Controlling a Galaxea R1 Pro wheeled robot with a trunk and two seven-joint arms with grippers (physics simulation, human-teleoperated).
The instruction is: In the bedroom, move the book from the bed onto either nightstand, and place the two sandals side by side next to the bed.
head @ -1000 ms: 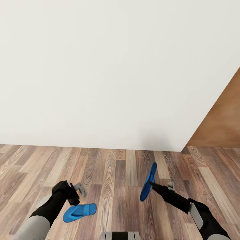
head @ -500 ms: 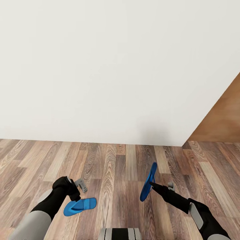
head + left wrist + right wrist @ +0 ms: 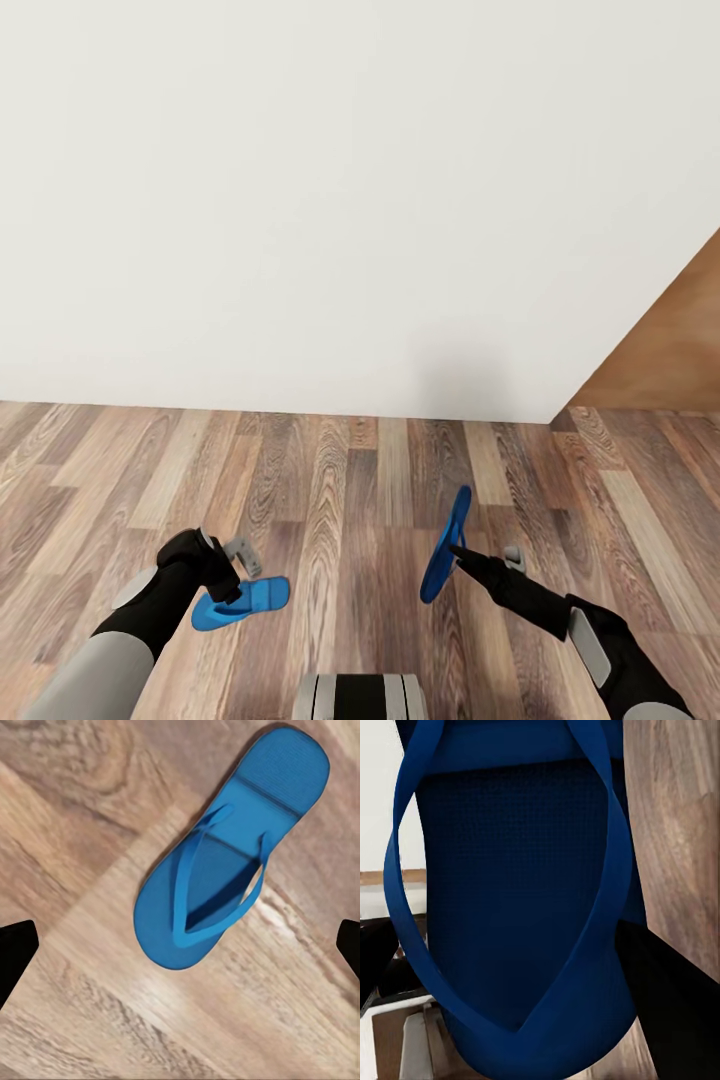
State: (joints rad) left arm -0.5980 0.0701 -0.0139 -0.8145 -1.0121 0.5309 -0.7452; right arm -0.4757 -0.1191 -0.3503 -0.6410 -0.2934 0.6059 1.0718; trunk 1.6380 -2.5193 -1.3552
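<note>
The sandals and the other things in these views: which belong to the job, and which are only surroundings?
Job:
- sandal on the floor, under the open left gripper
- sandal held on edge by the right gripper

Surroundings:
- wood plank floor
- white wall
- brown panel

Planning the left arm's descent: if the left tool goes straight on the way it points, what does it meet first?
Most likely the blue sandal lying flat on the wood floor, centred between the open left tool fingers; how far off is unclear.
</note>
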